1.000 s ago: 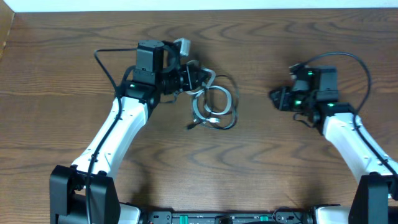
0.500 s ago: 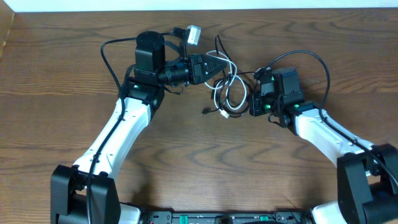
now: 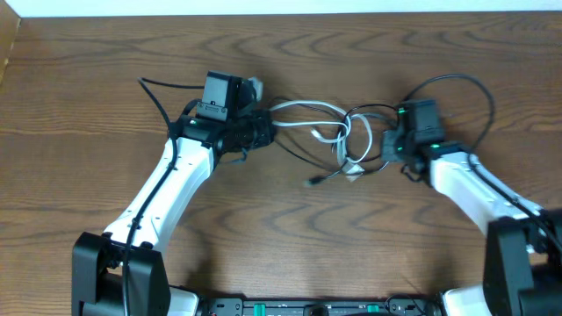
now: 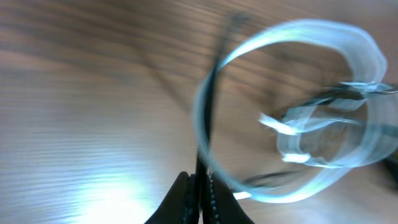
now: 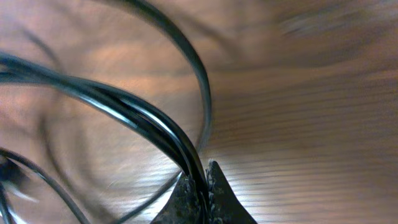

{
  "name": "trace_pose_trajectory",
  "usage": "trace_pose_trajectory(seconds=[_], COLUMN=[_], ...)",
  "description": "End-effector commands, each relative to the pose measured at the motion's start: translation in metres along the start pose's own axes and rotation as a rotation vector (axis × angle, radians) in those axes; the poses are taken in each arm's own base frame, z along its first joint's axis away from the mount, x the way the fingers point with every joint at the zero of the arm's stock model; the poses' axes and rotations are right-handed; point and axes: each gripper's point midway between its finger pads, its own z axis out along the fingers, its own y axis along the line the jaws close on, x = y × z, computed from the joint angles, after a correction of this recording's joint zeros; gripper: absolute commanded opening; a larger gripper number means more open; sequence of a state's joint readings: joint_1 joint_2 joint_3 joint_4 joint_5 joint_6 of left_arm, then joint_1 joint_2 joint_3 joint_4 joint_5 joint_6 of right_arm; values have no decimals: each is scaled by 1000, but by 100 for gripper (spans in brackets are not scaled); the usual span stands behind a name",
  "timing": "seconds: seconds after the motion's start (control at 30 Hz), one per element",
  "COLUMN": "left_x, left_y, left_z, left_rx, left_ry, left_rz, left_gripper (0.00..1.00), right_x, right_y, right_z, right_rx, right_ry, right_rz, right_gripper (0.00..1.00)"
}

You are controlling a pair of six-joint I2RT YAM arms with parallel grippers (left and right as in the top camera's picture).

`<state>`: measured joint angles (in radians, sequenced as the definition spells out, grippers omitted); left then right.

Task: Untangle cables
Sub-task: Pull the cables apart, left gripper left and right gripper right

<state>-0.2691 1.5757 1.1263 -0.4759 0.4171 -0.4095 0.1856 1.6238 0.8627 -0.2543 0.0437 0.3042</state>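
A white cable (image 3: pixel 307 110) and a black cable (image 3: pixel 369 114) lie tangled and stretched between my two grippers at the table's middle. My left gripper (image 3: pixel 268 132) is shut on a thin black cable (image 4: pixel 205 130), with the white cable (image 4: pixel 329 93) looping blurred beyond it. My right gripper (image 3: pixel 386 145) is shut on a bundle of black cable strands (image 5: pixel 149 124) that run up and left from its jaws (image 5: pixel 205 183). A small plug end (image 3: pixel 309 182) hangs below the knot.
The wooden table (image 3: pixel 281 237) carries everything. Each arm's own thicker black wire arcs above it, left (image 3: pixel 158 88) and right (image 3: pixel 465 83). A white strip runs along the far edge (image 3: pixel 281 7).
Both grippers have pulled apart, left going left and right going right. The tangle has stretched from a tight coil into a long horizontal span.
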Motion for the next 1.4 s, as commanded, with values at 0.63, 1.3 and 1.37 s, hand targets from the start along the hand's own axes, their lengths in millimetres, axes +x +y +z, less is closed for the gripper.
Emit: trace_pose_trajectory(seconds=[0.63,1.3,1.37], left_x=[-46,-43,-40], left_y=[84,143,158], left_z=[-30,-56,-66], left_rx=[-201,-599,-681], left_ry=[-168,-217,-228], left_rz=[-206,-117,-149], left_gripper=[8,8,8], right_x=[-62,-86,-101], right_y=[-71,-125,-119], right_z=[-87,-103,-109], right_rx=[-16,253,206], right_ry=[-236,-379,-419], right_rz=[333,251,221], right_gripper=[1,1,1])
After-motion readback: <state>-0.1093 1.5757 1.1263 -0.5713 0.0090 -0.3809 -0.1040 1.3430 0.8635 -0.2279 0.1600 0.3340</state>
